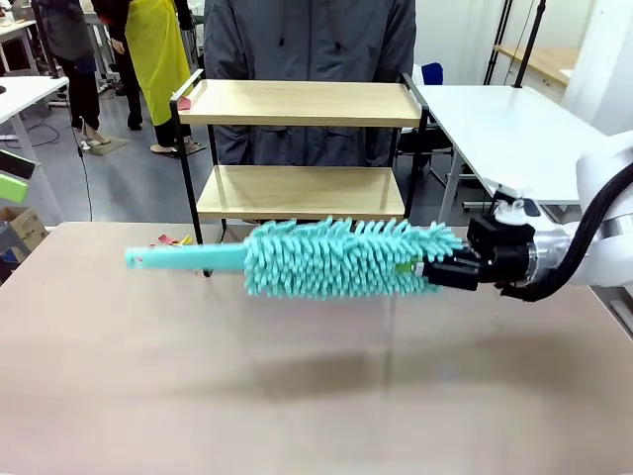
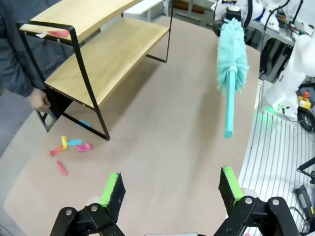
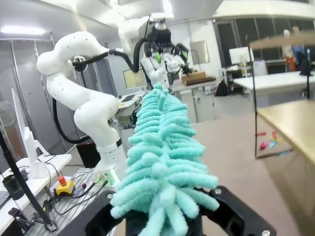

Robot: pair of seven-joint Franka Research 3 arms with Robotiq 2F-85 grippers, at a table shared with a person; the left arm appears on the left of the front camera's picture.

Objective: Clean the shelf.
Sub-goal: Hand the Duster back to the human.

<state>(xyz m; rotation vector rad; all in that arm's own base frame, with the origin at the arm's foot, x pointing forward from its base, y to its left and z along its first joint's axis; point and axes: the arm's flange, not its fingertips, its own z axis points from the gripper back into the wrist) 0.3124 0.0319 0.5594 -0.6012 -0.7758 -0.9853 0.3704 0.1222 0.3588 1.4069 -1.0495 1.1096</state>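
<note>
— What does the right gripper (image 1: pixel 440 269) have?

— Its jaws pinch the fluffy end of a teal duster (image 1: pixel 336 259); the handle runs straight out beyond them, above the table (image 1: pixel 297 396).

— And the left gripper (image 2: pixel 170 189)?

— Jaws spread wide, nothing between them. The shelf (image 2: pixel 106 59) stands well ahead and off to one side, with colored scraps (image 2: pixel 71 147) on the tabletop nearer the jaws.

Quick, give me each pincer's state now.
Left pincer: open, holding nothing, above the table.
Right pincer: shut on the fluffy end of the teal duster, held level in front of the shelf.
</note>
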